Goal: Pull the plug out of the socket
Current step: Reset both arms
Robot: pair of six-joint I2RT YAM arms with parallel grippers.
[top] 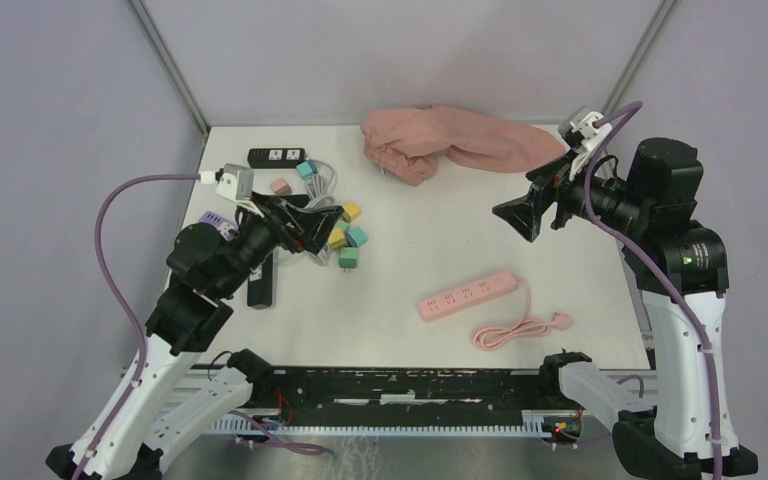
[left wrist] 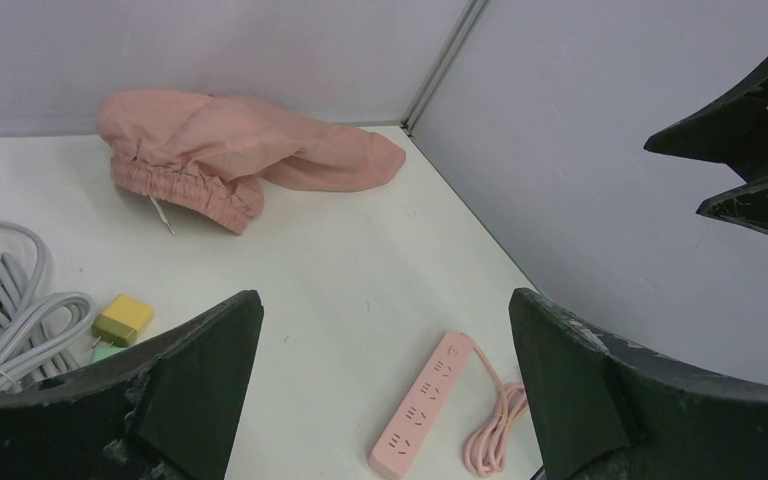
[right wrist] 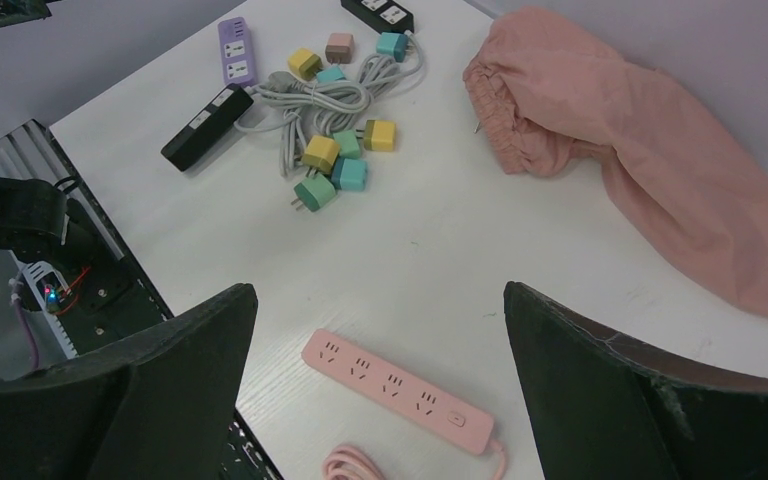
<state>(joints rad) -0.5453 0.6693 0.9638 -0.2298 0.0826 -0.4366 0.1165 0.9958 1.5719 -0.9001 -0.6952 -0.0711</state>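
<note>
A pink power strip [top: 467, 294] lies near the table's front with its coiled cord [top: 510, 330]; its sockets look empty in the left wrist view [left wrist: 422, 404] and the right wrist view [right wrist: 397, 391]. Several loose coloured plugs [right wrist: 335, 165] lie among a grey cable [right wrist: 320, 100] at the left. A teal plug [right wrist: 392, 45] sits at the end of a black strip [right wrist: 378, 12]; I cannot tell whether it is plugged in. My left gripper [top: 332, 228] is open and empty above the plug pile. My right gripper [top: 508, 213] is open and empty, raised above the table's right half.
A pink cloth [top: 460, 145] lies bunched at the back. A purple strip [right wrist: 236, 52] and a second black strip [right wrist: 206, 126] lie at the left by the cable. The enclosure walls stand close on the back and both sides.
</note>
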